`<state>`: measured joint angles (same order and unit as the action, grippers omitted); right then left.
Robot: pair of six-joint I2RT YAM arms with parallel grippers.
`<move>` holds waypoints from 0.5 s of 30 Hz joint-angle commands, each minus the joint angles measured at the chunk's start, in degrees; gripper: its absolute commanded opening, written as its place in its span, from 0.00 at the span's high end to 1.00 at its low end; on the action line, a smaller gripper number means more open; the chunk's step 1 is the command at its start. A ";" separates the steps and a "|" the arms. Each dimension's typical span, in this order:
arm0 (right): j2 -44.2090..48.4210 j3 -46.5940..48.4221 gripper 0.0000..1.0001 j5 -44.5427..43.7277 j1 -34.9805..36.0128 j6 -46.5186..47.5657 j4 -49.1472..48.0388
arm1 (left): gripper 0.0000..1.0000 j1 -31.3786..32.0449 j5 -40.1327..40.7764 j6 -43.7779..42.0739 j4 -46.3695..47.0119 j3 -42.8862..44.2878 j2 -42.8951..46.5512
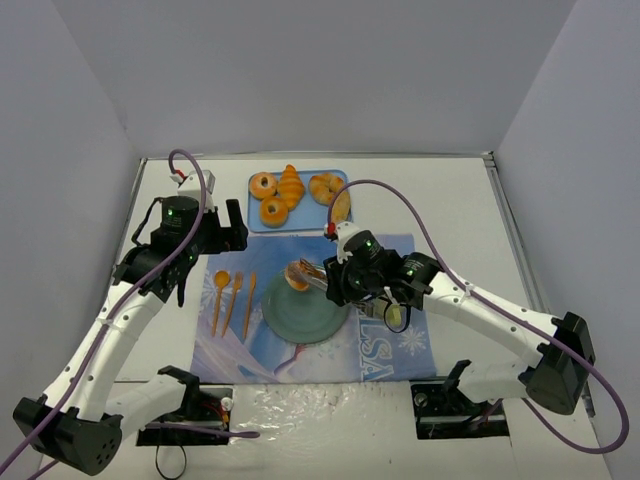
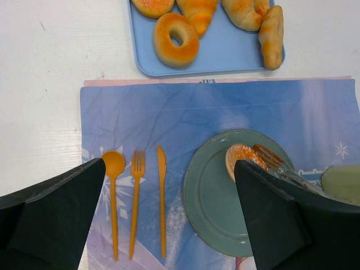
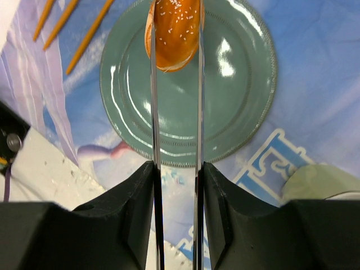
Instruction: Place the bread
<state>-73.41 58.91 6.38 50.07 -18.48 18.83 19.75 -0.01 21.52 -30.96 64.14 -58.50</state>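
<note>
A sesame bun [image 3: 174,34] is pinched between the tips of metal tongs [image 3: 153,112] just above the far-left part of the green plate [image 3: 236,112]. My right gripper [image 3: 176,169] is shut on the tongs' arms. From above, the right gripper [image 1: 345,278] sits at the plate's [image 1: 305,318] right rim, with the bun [image 1: 298,275] over its far edge. The left wrist view shows the bun [image 2: 241,157] on edge over the plate [image 2: 208,197]. My left gripper [image 1: 215,235] is open and empty, above the placemat's far-left corner.
A blue tray [image 1: 310,218] at the back holds several doughnuts and pastries. An orange spoon [image 1: 218,300], fork [image 1: 233,298] and knife [image 1: 249,292] lie left of the plate on the blue placemat [image 1: 390,350]. A pale green object [image 1: 397,318] sits right of the plate.
</note>
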 commanded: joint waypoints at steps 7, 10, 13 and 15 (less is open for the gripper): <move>2.57 -4.04 0.73 -5.06 4.11 -1.18 0.63 | 0.03 -0.24 0.01 -0.34 2.89 1.11 0.58; 1.63 -4.27 0.71 -6.50 4.65 -1.49 1.21 | 0.03 -0.24 0.01 -0.35 2.92 1.08 0.49; 1.18 -4.41 0.69 -8.14 5.15 -1.65 1.22 | 0.03 -0.24 0.01 -0.42 2.92 1.08 0.56; 1.31 -4.27 0.66 -8.17 5.42 -1.76 1.30 | 0.03 -0.24 0.01 -0.42 2.92 1.08 0.41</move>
<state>-72.31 53.95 1.23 54.58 -19.47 21.19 19.75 -0.01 21.51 -30.96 64.14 -58.50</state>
